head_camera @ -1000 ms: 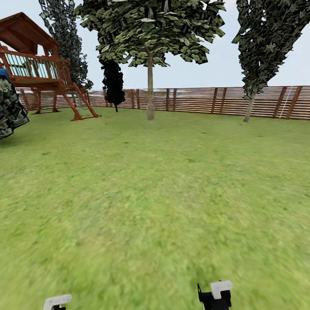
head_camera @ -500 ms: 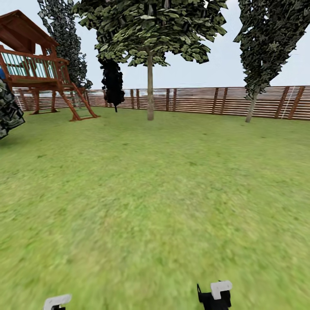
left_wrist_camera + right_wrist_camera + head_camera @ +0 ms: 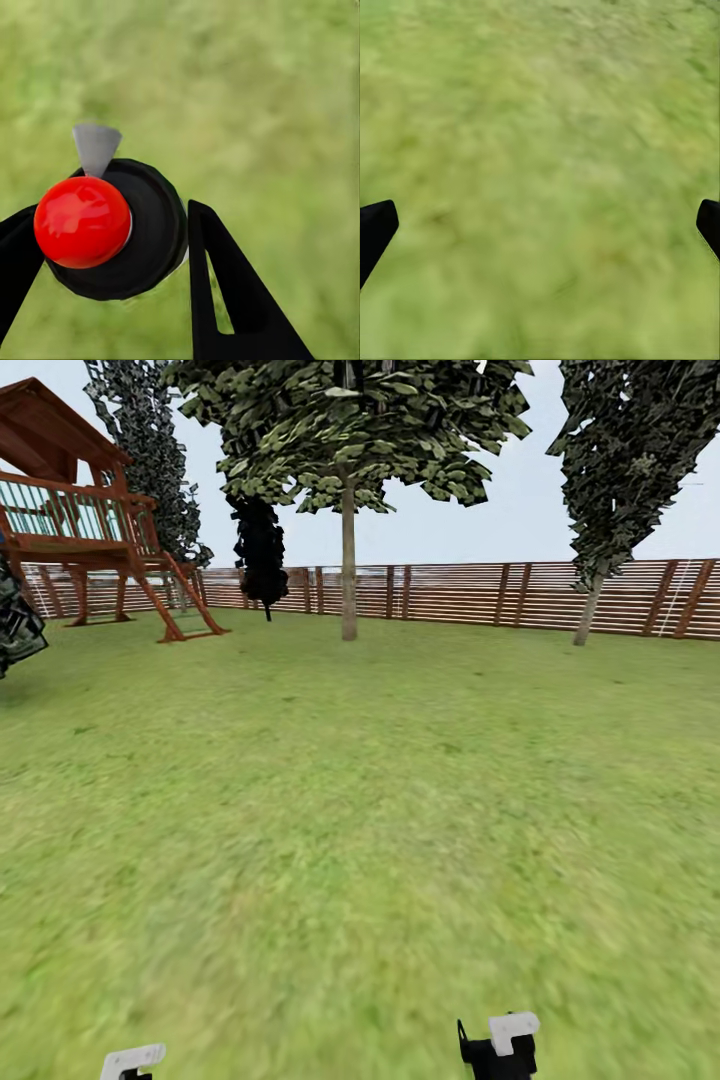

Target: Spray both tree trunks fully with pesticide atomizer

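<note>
Gripping the atomizer (image 3: 112,229), left claw (image 3: 105,262) half-cropped.

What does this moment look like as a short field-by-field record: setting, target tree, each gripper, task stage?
setting: grass lawn ringed by a slatted wooden fence, wooden play tower at the head view's left
target tree: one bare-trunked tree stands far ahead near the fence
left gripper: shut on the atomizer, a black body with a red round top, held over grass
right gripper: open, nothing between its fingers, grass below
task stage: atomizer in hand; no spray visible; tree not within reach
</note>
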Controlling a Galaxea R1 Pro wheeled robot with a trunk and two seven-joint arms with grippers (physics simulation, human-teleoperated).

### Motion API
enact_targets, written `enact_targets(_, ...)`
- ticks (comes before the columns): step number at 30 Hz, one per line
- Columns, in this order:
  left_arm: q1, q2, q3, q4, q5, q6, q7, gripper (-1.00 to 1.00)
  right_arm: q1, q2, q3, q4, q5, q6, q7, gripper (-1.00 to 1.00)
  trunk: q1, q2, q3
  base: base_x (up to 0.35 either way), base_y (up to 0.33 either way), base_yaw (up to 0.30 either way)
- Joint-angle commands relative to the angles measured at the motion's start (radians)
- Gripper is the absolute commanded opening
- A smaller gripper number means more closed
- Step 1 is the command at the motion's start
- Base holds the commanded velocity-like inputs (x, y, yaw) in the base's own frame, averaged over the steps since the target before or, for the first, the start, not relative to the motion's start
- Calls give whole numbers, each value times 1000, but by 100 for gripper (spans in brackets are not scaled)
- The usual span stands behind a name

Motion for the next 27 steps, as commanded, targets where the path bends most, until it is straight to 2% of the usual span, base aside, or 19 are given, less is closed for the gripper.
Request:
enact_targets(1,-1,0,-2,1,9,-3,-5,-100,-1,0,-1,1,11,-1,-9,100,0,0,-1,336,0,0)
enact_targets(27,-1,0,-1,1,9,-3,-5,-100,-1,0,-1,1,11,-1,-9,100,0,0,-1,336,0,0)
